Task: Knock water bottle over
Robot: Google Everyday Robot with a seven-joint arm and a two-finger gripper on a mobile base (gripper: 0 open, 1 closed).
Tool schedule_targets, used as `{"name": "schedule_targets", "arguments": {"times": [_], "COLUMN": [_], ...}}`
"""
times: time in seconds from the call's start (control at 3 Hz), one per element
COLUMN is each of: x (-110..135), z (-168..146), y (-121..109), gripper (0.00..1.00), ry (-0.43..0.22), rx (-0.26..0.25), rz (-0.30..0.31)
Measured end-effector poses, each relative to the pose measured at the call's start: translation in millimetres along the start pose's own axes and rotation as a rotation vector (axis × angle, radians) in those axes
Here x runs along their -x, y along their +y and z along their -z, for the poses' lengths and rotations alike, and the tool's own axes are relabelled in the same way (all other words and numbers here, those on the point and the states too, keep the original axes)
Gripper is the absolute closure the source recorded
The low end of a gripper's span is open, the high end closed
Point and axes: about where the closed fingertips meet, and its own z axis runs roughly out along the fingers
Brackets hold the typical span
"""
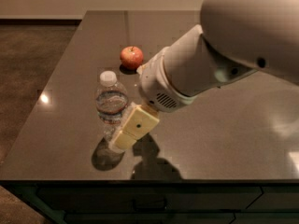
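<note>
The water bottle (pixel 111 104) is a small clear ribbed bottle with a white cap. It stands upright on the dark table (pixel 224 139), near the front left. My gripper (pixel 122 139) has cream-coloured fingers and hangs from the big white arm that comes in from the upper right. It is low over the table, just in front of the bottle's lower right side, and covers part of the bottle's base.
A red apple (pixel 131 57) sits on the table behind the bottle, close to the arm's wrist. The table's left edge (pixel 51 85) and front edge (pixel 140 180) are near the bottle; brown floor lies beyond on the left.
</note>
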Motion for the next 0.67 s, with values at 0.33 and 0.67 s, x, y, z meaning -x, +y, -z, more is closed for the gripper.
{"name": "schedule_targets", "arguments": {"times": [0.33,0.67], "x": [15.8,29.6], "z": [-15.4,-27.0], "y": [3.6,3.9], "gripper": [0.0,0.18], "ry": [-0.054,-0.085], "rx": [0.015,0.026], "rz": [-0.018,-0.024]}}
